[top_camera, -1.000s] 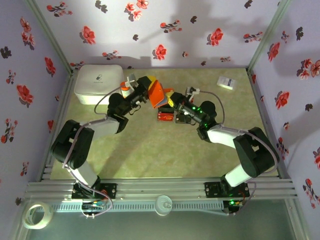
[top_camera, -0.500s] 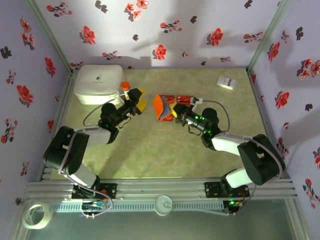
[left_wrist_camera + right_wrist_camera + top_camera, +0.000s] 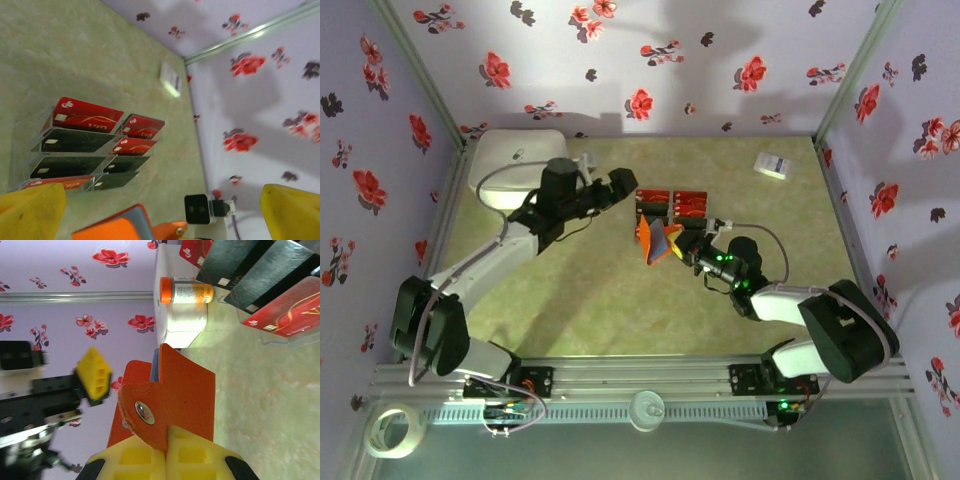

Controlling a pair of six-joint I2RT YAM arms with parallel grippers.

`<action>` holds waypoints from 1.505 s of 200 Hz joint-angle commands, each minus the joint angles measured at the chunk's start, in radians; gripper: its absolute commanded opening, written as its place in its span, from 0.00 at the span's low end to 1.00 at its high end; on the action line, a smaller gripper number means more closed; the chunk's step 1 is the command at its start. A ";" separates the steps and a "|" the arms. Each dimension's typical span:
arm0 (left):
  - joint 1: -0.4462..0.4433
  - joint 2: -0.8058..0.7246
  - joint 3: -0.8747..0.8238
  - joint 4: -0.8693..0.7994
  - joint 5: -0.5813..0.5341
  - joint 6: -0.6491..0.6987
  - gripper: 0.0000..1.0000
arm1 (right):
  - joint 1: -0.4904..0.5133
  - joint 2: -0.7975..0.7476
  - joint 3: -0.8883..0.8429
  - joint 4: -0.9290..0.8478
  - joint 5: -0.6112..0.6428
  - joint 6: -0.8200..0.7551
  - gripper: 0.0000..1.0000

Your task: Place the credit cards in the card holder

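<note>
Several red and black credit cards stand in a clear tiered rack on the table; they also appear in the right wrist view's top corner. My right gripper is shut on the snap tab of the orange card holder, holding it upright just in front of the rack, bluish lining showing at its edge. My left gripper hangs open at the rack's left side with nothing between its yellow fingers. The card holder is held below them.
A white lidded box sits at the back left, with a small orange bottle beside it. A white printed slip lies at the back right. Flowered walls enclose the table on three sides.
The left gripper moved away to the left, then swung up and right to the card rack. The right gripper drew the card holder nearer, uncovering the rack.
</note>
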 commanded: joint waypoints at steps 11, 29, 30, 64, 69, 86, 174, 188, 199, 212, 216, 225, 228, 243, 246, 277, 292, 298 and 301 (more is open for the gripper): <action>-0.100 0.109 0.151 -0.506 -0.222 0.279 1.00 | -0.003 -0.025 -0.011 0.005 0.028 -0.043 0.00; -0.145 0.148 0.202 -0.558 -0.283 0.310 1.00 | -0.003 -0.028 -0.014 -0.001 0.033 -0.051 0.00; -0.146 0.150 0.204 -0.561 -0.286 0.311 1.00 | -0.003 -0.028 -0.014 -0.002 0.033 -0.051 0.00; -0.208 0.211 0.252 -0.625 -0.389 0.361 1.00 | -0.003 -0.024 -0.022 -0.010 0.040 -0.060 0.00; -0.217 0.222 0.260 -0.637 -0.409 0.367 1.00 | -0.003 -0.022 -0.023 -0.011 0.040 -0.061 0.00; -0.238 0.251 0.273 -0.674 -0.470 0.385 1.00 | -0.003 -0.019 -0.029 -0.012 0.048 -0.067 0.00; -0.263 0.297 0.203 -0.708 -0.619 0.433 1.00 | 0.004 0.057 -0.075 0.040 0.094 -0.092 0.00; -0.271 0.317 0.204 -0.718 -0.635 0.449 1.00 | 0.010 0.077 -0.078 0.060 0.101 -0.092 0.00; -0.281 0.333 0.210 -0.728 -0.647 0.461 1.00 | 0.015 0.093 -0.080 0.074 0.106 -0.092 0.00; -0.292 0.359 0.220 -0.741 -0.663 0.475 1.00 | 0.023 0.115 -0.081 0.093 0.113 -0.091 0.00; -0.295 0.366 0.223 -0.745 -0.668 0.478 1.00 | 0.025 0.123 -0.081 0.100 0.113 -0.090 0.00; -0.300 0.385 0.231 -0.755 -0.678 0.486 1.00 | 0.030 0.139 -0.083 0.115 0.118 -0.089 0.00; -0.303 0.393 0.233 -0.757 -0.682 0.488 1.00 | 0.032 0.145 -0.083 0.121 0.120 -0.088 0.00; -0.309 0.421 0.246 -0.769 -0.692 0.498 1.00 | 0.041 0.176 -0.084 0.151 0.126 -0.083 0.00; -0.311 0.426 0.248 -0.769 -0.696 0.499 1.00 | 0.042 0.182 -0.084 0.157 0.128 -0.083 0.00; -0.315 0.479 0.277 -0.798 -0.708 0.506 1.00 | 0.059 0.257 -0.090 0.238 0.137 -0.068 0.00; -0.315 0.497 0.289 -0.800 -0.710 0.509 1.00 | 0.068 0.302 -0.092 0.292 0.139 -0.055 0.00; -0.316 0.503 0.294 -0.801 -0.711 0.510 1.00 | 0.071 0.321 -0.094 0.314 0.142 -0.048 0.00; -0.315 0.505 0.296 -0.803 -0.711 0.509 1.00 | 0.072 0.331 -0.095 0.328 0.141 -0.045 0.00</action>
